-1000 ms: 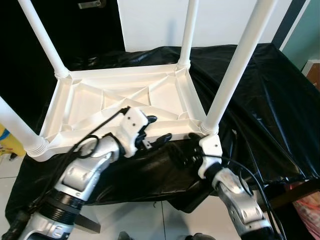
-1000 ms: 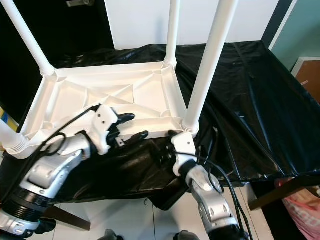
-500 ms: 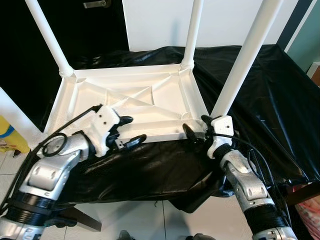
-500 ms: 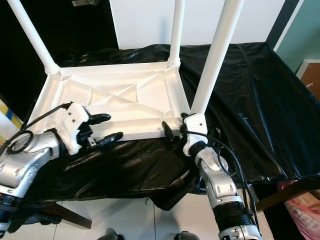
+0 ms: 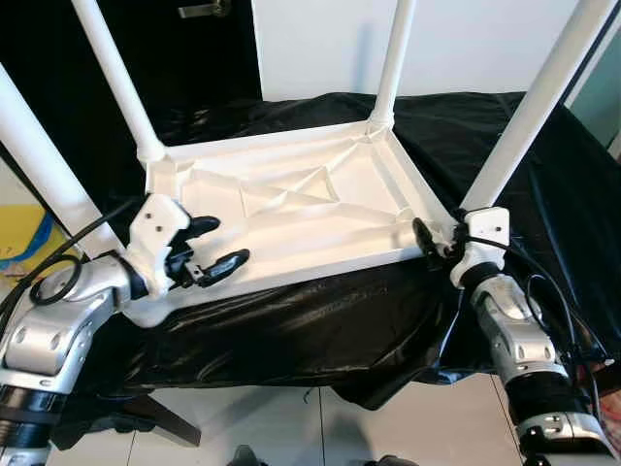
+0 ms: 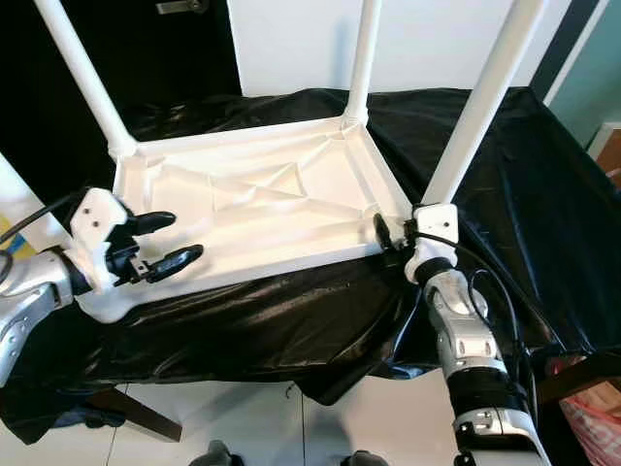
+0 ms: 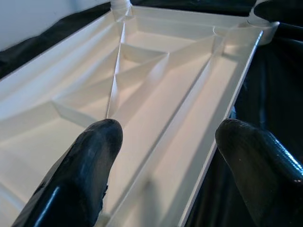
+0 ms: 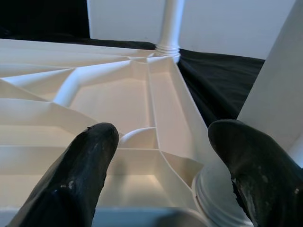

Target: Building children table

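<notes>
Table (image 5: 291,209) lies upside down on the black-draped surface (image 5: 543,194), legs up. I have left pincer (image 5: 209,248) and right pincer (image 5: 427,243) spread at its near corners. Risk: uneven lift tips it. Right wrist view shows the leg socket (image 8: 213,194).
</notes>
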`<state>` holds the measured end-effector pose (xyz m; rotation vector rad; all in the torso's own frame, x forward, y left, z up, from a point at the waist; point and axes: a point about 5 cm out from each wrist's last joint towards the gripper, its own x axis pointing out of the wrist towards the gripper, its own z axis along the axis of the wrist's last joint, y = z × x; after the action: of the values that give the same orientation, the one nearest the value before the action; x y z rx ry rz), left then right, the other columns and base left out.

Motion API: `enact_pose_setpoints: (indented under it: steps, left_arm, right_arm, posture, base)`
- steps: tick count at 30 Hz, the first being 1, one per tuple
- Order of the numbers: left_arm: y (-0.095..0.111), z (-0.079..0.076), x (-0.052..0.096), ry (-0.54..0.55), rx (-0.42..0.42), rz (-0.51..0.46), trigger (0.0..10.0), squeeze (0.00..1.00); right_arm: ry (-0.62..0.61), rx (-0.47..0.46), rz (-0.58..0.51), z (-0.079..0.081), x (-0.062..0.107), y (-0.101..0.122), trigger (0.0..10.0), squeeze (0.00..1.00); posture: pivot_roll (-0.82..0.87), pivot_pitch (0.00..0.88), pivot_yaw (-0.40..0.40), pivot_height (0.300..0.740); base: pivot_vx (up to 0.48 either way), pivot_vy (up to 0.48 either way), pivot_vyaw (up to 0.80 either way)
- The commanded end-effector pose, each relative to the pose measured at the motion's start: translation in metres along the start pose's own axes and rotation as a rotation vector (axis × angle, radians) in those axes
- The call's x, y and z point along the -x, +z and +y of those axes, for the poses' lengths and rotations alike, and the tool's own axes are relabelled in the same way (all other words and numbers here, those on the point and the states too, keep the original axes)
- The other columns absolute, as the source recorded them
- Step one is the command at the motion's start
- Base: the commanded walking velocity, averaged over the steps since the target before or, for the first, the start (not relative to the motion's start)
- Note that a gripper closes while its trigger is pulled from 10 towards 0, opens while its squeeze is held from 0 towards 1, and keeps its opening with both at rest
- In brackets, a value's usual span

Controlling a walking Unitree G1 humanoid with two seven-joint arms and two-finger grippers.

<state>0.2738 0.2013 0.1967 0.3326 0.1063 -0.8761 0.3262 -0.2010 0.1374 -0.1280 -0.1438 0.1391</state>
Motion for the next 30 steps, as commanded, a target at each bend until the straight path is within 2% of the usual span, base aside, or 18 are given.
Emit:
enact_pose_setpoints:
  steps: [1, 4, 6, 8, 12, 14, 16, 17, 18, 19, 20, 22, 23, 25, 27, 28, 29, 30]
  left_arm:
    - [-0.001, -0.007, 0.008, -0.113, 0.004, 0.024, 10.0, 0.00]
    - [0.000, -0.004, 0.007, -0.109, 0.000, 0.023, 10.0, 0.00]
    - [0.004, 0.005, 0.005, -0.082, -0.016, 0.010, 10.0, 0.00]
    - [0.006, 0.009, 0.004, -0.065, -0.023, -0.001, 10.0, 0.00]
    - [0.010, 0.015, 0.001, -0.025, -0.020, -0.024, 10.0, 0.00]
    - [0.013, 0.007, 0.001, -0.038, 0.000, -0.046, 10.0, 0.00]
    - [0.013, 0.007, 0.001, -0.038, 0.000, -0.046, 10.0, 0.00]
    - [0.014, 0.002, 0.003, -0.050, 0.011, -0.053, 10.0, 0.00]
    - [0.019, -0.010, 0.010, -0.080, 0.076, -0.100, 10.0, 0.00]
    - [0.019, -0.010, 0.010, -0.080, 0.076, -0.100, 10.0, 0.00]
    - [0.021, -0.018, 0.021, -0.094, 0.137, -0.129, 10.0, 0.00]
    - [0.024, -0.031, 0.043, -0.097, 0.208, -0.152, 10.0, 0.00]
    - [0.023, -0.033, 0.049, -0.091, 0.222, -0.150, 10.0, 0.00]
    - [0.023, -0.033, 0.049, -0.091, 0.222, -0.150, 10.0, 0.00]
    - [0.022, -0.040, 0.064, -0.088, 0.267, -0.164, 10.0, 0.00]
    - [0.022, -0.040, 0.064, -0.088, 0.267, -0.164, 10.0, 0.00]
    - [0.019, -0.043, 0.073, -0.082, 0.290, -0.167, 10.0, 0.00]
    - [0.019, -0.043, 0.073, -0.082, 0.290, -0.167, 10.0, 0.00]
  right_arm:
    - [-0.114, 0.012, 0.008, -0.026, 0.004, -0.002, 10.0, 0.00]
    - [-0.174, 0.019, 0.003, -0.037, 0.004, -0.001, 10.0, 0.00]
    - [-0.237, 0.025, -0.009, -0.047, 0.006, 0.001, 10.0, 0.00]
    - [-0.253, 0.031, -0.012, -0.049, 0.006, 0.001, 10.0, 0.00]
    - [-0.234, 0.021, -0.016, -0.044, 0.006, 0.000, 10.0, 0.00]
    - [-0.129, -0.013, -0.026, -0.025, 0.004, 0.000, 10.0, 0.00]
    - [-0.129, -0.013, -0.026, -0.025, 0.004, 0.000, 10.0, 0.00]
    - [-0.086, -0.023, -0.032, -0.017, 0.004, 0.001, 10.0, 0.00]
    - [-0.004, -0.037, -0.031, -0.001, 0.003, 0.000, 10.0, 0.00]
    - [-0.004, -0.037, -0.031, -0.001, 0.003, 0.000, 10.0, 0.00]
    - [0.059, -0.049, -0.027, 0.011, 0.002, -0.001, 10.0, 0.00]
    - [0.127, -0.055, -0.018, 0.025, -0.001, -0.002, 10.0, 0.00]
    - [0.134, -0.054, -0.016, 0.026, -0.002, -0.002, 10.0, 0.00]
    - [0.134, -0.054, -0.016, 0.026, -0.002, -0.002, 10.0, 0.00]
    - [0.132, -0.064, -0.018, 0.030, -0.008, -0.001, 10.0, 0.00]
    - [0.132, -0.064, -0.018, 0.030, -0.008, -0.001, 10.0, 0.00]
    - [0.148, -0.077, -0.023, 0.037, -0.013, 0.001, 10.0, 0.00]
    - [0.148, -0.077, -0.023, 0.037, -0.013, 0.001, 10.0, 0.00]
  posture:
    - [-0.02, 0.070, 0.000, 0.740]
    - [-0.01, 0.074, -0.006, 0.740]
    - [-0.01, 0.080, 0.000, 0.740]
    - [-0.01, 0.080, 0.000, 0.740]
    - [-0.01, 0.084, 0.006, 0.740]
    - [-0.02, 0.090, 0.015, 0.740]
    - [-0.02, 0.090, 0.015, 0.740]
    - [-0.02, 0.090, 0.015, 0.740]
    - [-0.01, 0.098, 0.011, 0.740]
    - [-0.01, 0.098, 0.011, 0.740]
    - [-0.01, 0.104, 0.002, 0.740]
    - [0.01, 0.111, -0.012, 0.740]
    - [0.01, 0.112, -0.014, 0.740]
    - [0.01, 0.112, -0.014, 0.740]
    - [0.02, 0.117, -0.024, 0.740]
    - [0.02, 0.117, -0.024, 0.740]
    - [0.04, 0.118, -0.032, 0.740]
    - [0.04, 0.118, -0.032, 0.740]
  base:
    - [0.000, 0.000, 0.00]
    - [0.000, 0.000, 0.00]
    - [0.000, 0.000, 0.00]
    - [0.000, 0.000, 0.00]
    - [0.000, 0.000, 0.00]
    - [0.000, 0.000, 0.00]
    - [0.000, 0.000, 0.00]
    - [0.000, 0.000, 0.00]
    - [0.000, 0.000, 0.00]
    - [0.000, 0.000, 0.00]
    - [0.000, 0.000, 0.00]
    - [0.000, 0.000, 0.00]
    - [0.000, 0.000, 0.00]
    - [0.000, 0.000, 0.00]
    - [0.000, 0.000, 0.00]
    - [0.000, 0.000, 0.00]
    - [0.000, 0.000, 0.00]
    - [0.000, 0.000, 0.00]
